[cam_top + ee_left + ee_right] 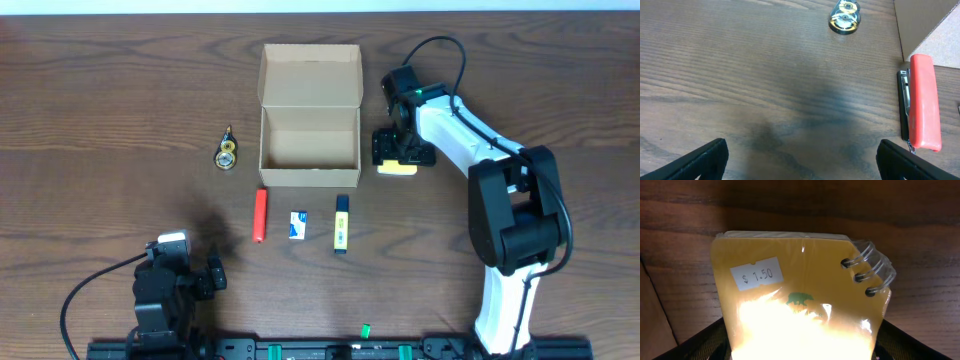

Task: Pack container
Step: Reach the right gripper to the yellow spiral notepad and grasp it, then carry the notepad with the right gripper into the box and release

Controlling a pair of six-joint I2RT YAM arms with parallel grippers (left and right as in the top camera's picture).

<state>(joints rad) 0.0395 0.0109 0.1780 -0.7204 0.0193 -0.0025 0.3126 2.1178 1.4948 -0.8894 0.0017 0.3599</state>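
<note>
The tan cardboard container (310, 180) stands open at the table's centre back, its flap lid (310, 75) folded away; its inside looks empty. Its corner shows in the left wrist view (927, 25). My right gripper (400, 150) is just right of the box, its fingers pressed against both sides of a yellow spiral-bound notepad (800, 295) with a $1.50 price sticker, which also shows in the overhead view (397, 168). My left gripper (802, 160) is open and empty, low at the front left (185, 280).
In front of the box lie a red stapler, seen too in the left wrist view (925, 100), a small white-and-blue packet (298, 225) and a yellow highlighter (341, 223). A small gold-and-silver round item (228, 153) lies left of the box.
</note>
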